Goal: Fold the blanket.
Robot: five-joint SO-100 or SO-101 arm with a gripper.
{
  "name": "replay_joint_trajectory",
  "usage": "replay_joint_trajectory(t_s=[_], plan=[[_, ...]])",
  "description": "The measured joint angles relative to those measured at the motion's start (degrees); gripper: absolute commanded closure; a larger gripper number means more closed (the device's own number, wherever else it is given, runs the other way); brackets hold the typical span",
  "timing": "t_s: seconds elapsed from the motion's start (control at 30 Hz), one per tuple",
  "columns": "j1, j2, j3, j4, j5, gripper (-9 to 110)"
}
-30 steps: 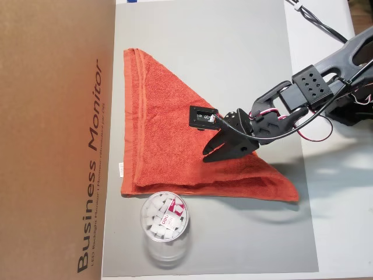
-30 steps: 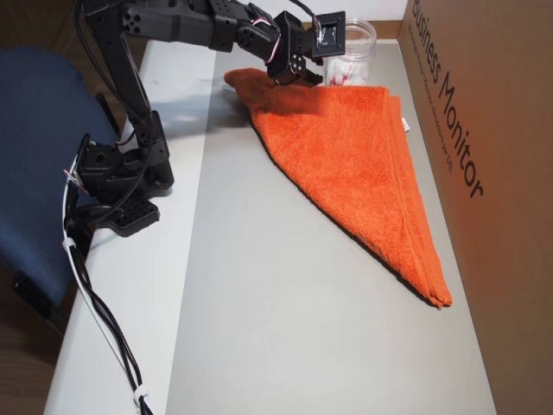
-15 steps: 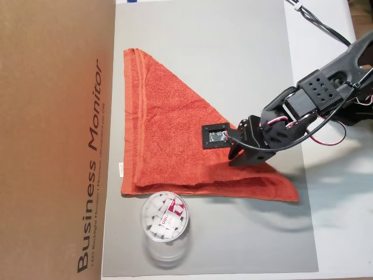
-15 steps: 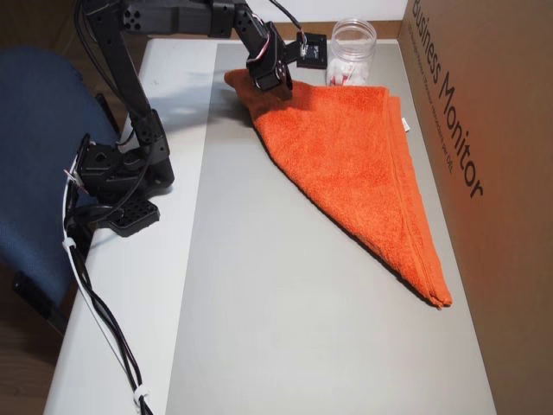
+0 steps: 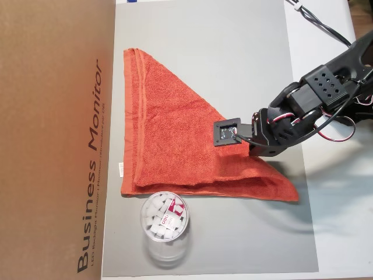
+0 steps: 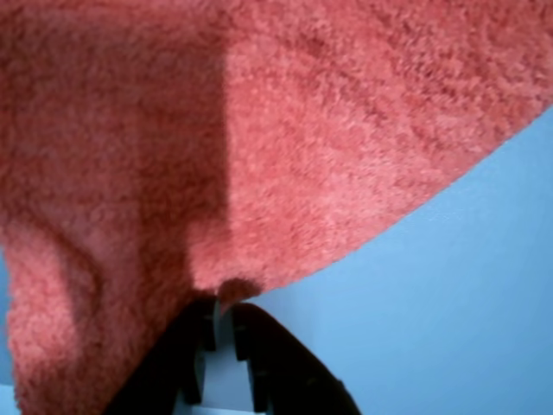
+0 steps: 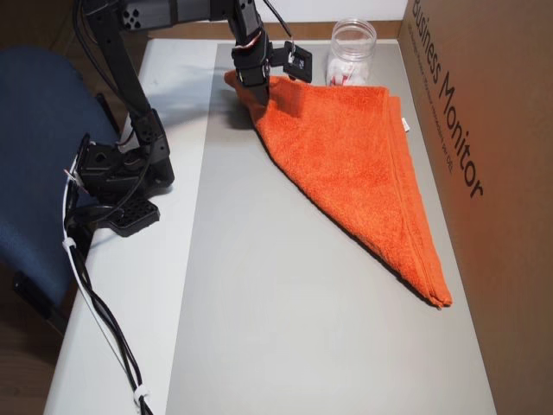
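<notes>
so the blanket [image 5: 169, 140] is already folded once into a triangle on the grey mat [image 5: 233, 52], a short edge along the cardboard box [image 5: 52, 116]; jar [image 5: 165, 219] just beside its corner; gripper [image 6: 220, 324] looks pinched on the towel's edge, so I'd guess a second fold is left

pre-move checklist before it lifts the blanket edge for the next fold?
1. Blanket already folded into a triangle, layers roughly aligned: ok.
2. Gripper at the diagonal fold edge, near the corner by the arm: ok.
3. Cloth actually pinched: cannot tell; in the wrist view the fingers stand close together with the blanket edge at their tips.
4. Jar clear of the blanket: not ok, it sits right against the hemmed edge.
5. Grey mat free for the fold: ok.
6. Cardboard box close along the blanket's far side: ok, not overlapping.
</notes>
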Motion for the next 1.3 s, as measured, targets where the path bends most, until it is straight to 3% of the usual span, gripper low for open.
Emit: replay_joint_trajectory(t_s=[0.3, 0.8, 1.03, 1.3], plan=[[-0.35, -5.10, 6.86, -12.22, 0.00, 102], [-2.55, -15.38, 2.55, -13.54, 0.00, 102], [-3.87, -12.74, 2.37, -11.51, -0.18, 102], [-10.55, 1.32, 2.46, 0.88, -0.26, 102]])
